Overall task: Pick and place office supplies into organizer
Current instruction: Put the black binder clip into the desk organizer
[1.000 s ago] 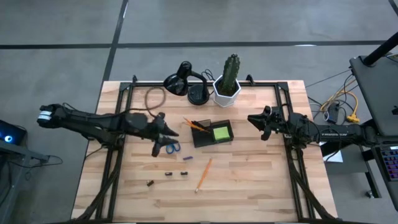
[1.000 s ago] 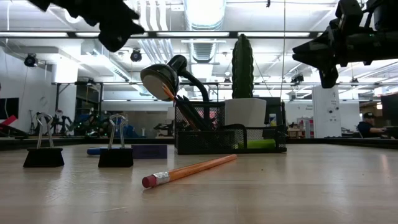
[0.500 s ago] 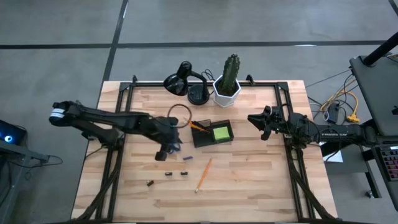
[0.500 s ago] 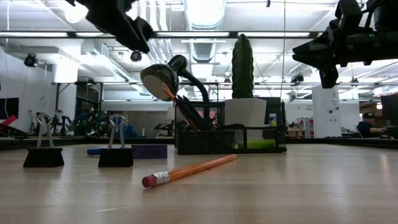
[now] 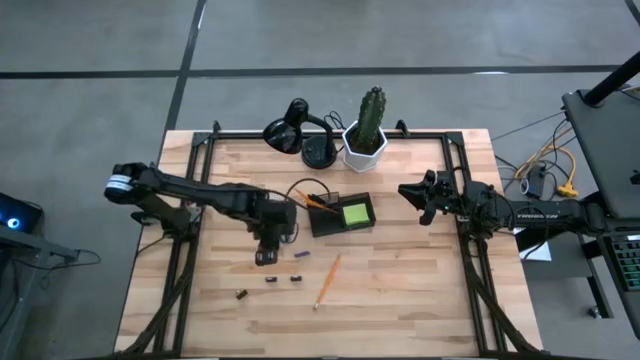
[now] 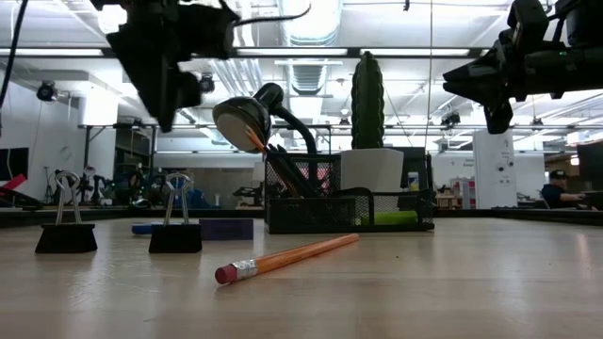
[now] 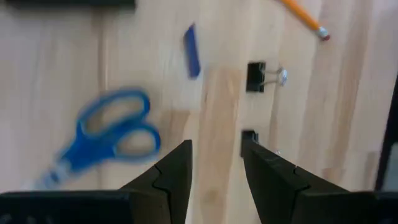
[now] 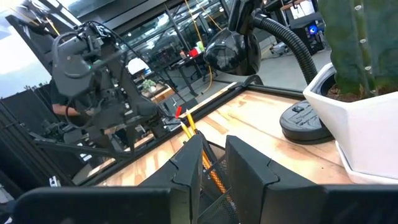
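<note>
My left gripper (image 5: pixel 266 258) (image 7: pixel 216 168) hangs open over the table, pointing steeply down, with nothing between its fingers. The blue-handled scissors (image 7: pixel 106 137) (image 5: pixel 281 237) lie flat just beside it. Two black binder clips (image 7: pixel 258 76) (image 5: pixel 270 279) and a small blue piece (image 7: pixel 191 50) lie on the wood close by, and an orange pencil (image 5: pixel 328 280) (image 6: pixel 287 256) lies further right. The dark organizer (image 5: pixel 342 214) holds a lime-green sticky pad (image 5: pixel 355 212) and leaning pencils (image 5: pixel 315 200). My right gripper (image 5: pixel 404 189) (image 8: pixel 212 168) waits level at the right, narrowly open and holding nothing.
A black desk lamp (image 5: pixel 295 130) and a cactus in a white pot (image 5: pixel 366 148) stand at the far edge behind the organizer. A third binder clip (image 5: pixel 241 294) lies toward the near left. Bare wood (image 5: pixel 410 290) stretches to the near right.
My left arm has reached out toward the table's middle and near edge. Its gripper has tipped from nearly level to pointing steeply down and has sunk a little, ending beside the scissors and above the binder clips. No object has moved.
</note>
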Tool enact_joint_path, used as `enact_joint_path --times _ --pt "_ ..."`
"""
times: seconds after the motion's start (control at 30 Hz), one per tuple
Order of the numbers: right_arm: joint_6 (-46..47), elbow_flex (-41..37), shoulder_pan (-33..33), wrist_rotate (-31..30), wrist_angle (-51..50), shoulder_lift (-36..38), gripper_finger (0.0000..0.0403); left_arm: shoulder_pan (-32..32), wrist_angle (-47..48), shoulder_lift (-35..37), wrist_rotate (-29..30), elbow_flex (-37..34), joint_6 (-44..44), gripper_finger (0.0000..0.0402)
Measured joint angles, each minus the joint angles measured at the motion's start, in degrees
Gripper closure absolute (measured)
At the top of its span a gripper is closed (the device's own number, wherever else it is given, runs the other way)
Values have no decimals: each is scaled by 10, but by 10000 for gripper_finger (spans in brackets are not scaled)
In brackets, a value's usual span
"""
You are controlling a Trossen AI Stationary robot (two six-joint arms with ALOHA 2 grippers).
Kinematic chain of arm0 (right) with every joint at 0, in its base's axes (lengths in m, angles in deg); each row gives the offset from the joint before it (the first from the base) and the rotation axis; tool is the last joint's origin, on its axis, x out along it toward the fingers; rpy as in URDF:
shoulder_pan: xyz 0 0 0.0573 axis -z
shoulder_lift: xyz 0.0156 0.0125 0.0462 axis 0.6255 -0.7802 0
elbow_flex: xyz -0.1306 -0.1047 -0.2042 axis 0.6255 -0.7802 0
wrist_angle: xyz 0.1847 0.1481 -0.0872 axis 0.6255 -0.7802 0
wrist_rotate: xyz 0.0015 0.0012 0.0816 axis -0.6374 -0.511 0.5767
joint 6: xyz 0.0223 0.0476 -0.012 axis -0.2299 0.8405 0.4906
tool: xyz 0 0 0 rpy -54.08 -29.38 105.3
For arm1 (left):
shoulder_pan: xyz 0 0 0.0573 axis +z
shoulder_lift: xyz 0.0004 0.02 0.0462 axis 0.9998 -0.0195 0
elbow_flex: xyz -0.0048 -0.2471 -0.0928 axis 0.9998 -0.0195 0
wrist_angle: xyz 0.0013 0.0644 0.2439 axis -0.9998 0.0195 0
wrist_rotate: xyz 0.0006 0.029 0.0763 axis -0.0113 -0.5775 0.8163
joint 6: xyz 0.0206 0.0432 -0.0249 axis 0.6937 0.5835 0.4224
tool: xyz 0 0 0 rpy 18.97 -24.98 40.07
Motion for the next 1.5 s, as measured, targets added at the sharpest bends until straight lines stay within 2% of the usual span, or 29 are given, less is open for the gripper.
enact_joint_path --times 0.23,0.53,0.7,0.8,1.03,1.33,1.5 --pt "0 0 0 0 0 0 344 -54 77 17 0 -1 -218 274" --pt "-1 0 0 0 -2 0 344 -182 73 20 5 -6 -416 274" --pt "-1 0 0 0 -4 -1 343 -242 64 20 5 -39 -568 274" --pt "-3 0 0 0 -4 -1 344 -263 39 20 5 -64 -631 274" --pt "-4 0 0 -1 -4 -1 344 -273 -51 19 7 -116 -663 274" --pt "-3 0 0 -1 -4 -1 344 -287 -57 19 4 -141 -676 274" --pt "-3 0 0 -1 -3 -1 344 -291 -106 19 4 -165 -675 274"
